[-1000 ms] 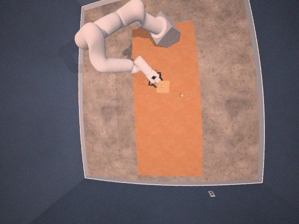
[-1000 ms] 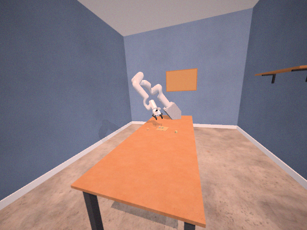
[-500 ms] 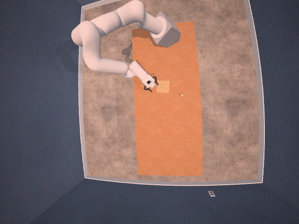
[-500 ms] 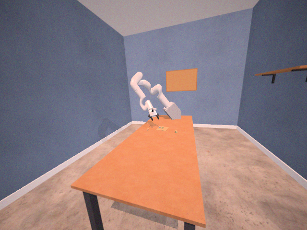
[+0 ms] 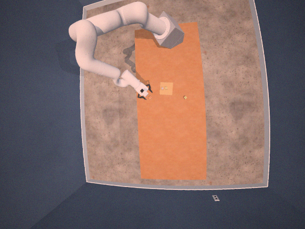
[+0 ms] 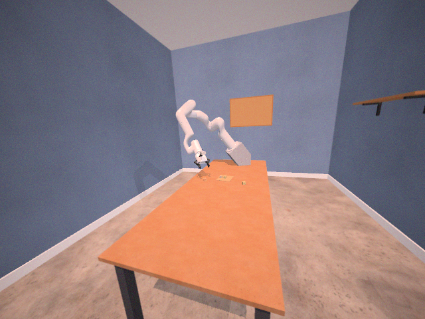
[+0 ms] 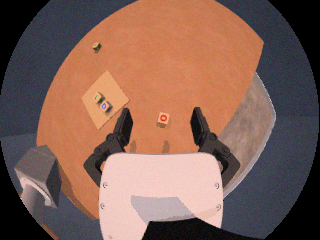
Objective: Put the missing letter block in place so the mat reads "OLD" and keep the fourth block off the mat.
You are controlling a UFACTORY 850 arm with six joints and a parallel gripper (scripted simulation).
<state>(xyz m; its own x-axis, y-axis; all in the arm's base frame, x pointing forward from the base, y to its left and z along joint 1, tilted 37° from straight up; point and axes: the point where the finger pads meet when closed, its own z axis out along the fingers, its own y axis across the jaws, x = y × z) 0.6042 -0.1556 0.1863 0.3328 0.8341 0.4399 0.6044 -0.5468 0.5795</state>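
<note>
A small pale mat (image 5: pixel 169 92) (image 6: pixel 228 179) (image 7: pixel 111 87) lies on the orange table (image 5: pixel 172 135) (image 6: pixel 206 233) (image 7: pixel 187 40). Two blocks stand side by side on it, a greyish one (image 5: pixel 162 87) (image 7: pixel 98 98) and a tan one (image 5: pixel 166 87) (image 7: pixel 106 107); their letters are D and L. A block with a round red mark on top (image 5: pixel 149 97) (image 6: pixel 204 179) (image 7: pixel 163 119) lies on the table off the mat. My gripper (image 5: pixel 146 92) (image 6: pixel 202 163) (image 7: pixel 161 114) is open and empty, hanging above this block, which shows between the fingers in the wrist view. A yellow block (image 5: pixel 185 97) (image 6: pixel 243 183) (image 7: pixel 96 47) lies off the mat on the other side.
The robot base (image 5: pixel 171 34) (image 6: pixel 240 154) stands at the table's far end. The red-marked block lies close to the table's long edge, with floor (image 5: pixel 110 110) beyond it.
</note>
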